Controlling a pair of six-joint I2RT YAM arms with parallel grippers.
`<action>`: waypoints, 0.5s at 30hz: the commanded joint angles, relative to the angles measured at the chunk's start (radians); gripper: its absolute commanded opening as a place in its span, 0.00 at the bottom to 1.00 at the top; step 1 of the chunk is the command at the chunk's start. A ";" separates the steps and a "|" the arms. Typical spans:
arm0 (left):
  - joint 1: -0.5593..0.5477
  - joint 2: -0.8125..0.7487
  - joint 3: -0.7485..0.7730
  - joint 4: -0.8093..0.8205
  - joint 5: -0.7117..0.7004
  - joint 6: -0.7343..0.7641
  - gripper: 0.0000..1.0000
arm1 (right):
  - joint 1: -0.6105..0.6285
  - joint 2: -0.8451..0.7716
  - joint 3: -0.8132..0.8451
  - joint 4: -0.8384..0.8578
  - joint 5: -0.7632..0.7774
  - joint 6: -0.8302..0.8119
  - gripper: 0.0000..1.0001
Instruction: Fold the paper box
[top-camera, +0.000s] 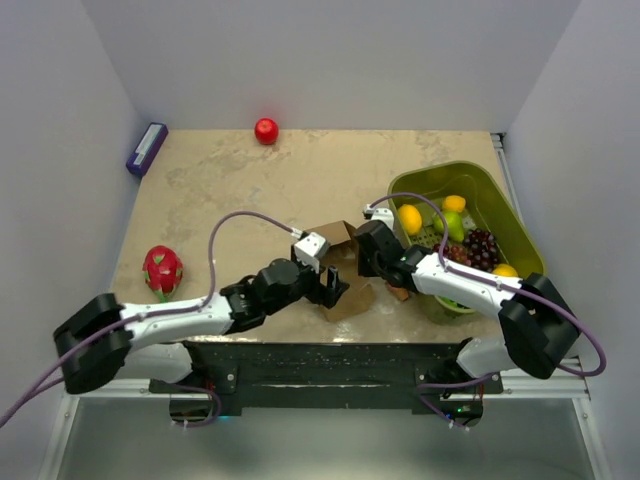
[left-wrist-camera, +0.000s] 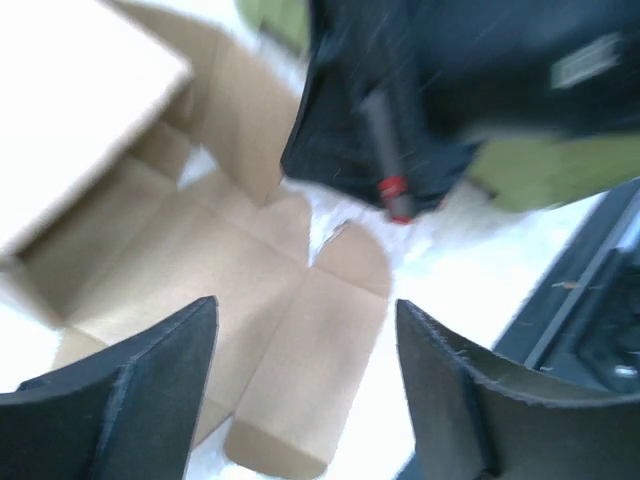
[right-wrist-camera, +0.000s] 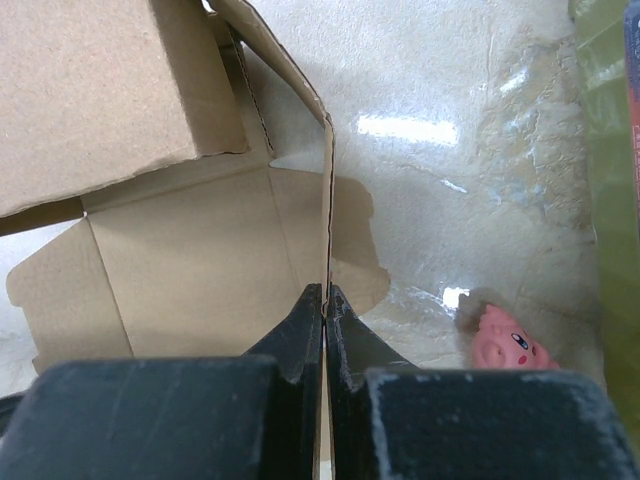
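- Cardboard edge in the right jaws: clenched on one upright wall of the paper box (right-wrist-camera: 200, 260).
- Left jaws spread wide, holding nothing, above the flat flaps.
- Box lies partly folded on the bench (top-camera: 200, 180) between both arms, just left of the green basket (top-camera: 492, 195).
- Judged light, thin, easily creased, liable to slide; take panels near the scored folds.
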 joint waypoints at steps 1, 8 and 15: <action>0.043 -0.215 0.110 -0.270 0.001 0.045 0.86 | 0.008 -0.014 0.015 -0.023 0.047 0.012 0.00; 0.443 -0.174 0.253 -0.530 0.286 0.058 0.85 | 0.016 -0.010 0.015 -0.003 0.046 0.006 0.00; 0.587 -0.048 0.224 -0.427 0.541 -0.035 0.77 | 0.022 -0.014 0.000 0.015 0.053 0.002 0.00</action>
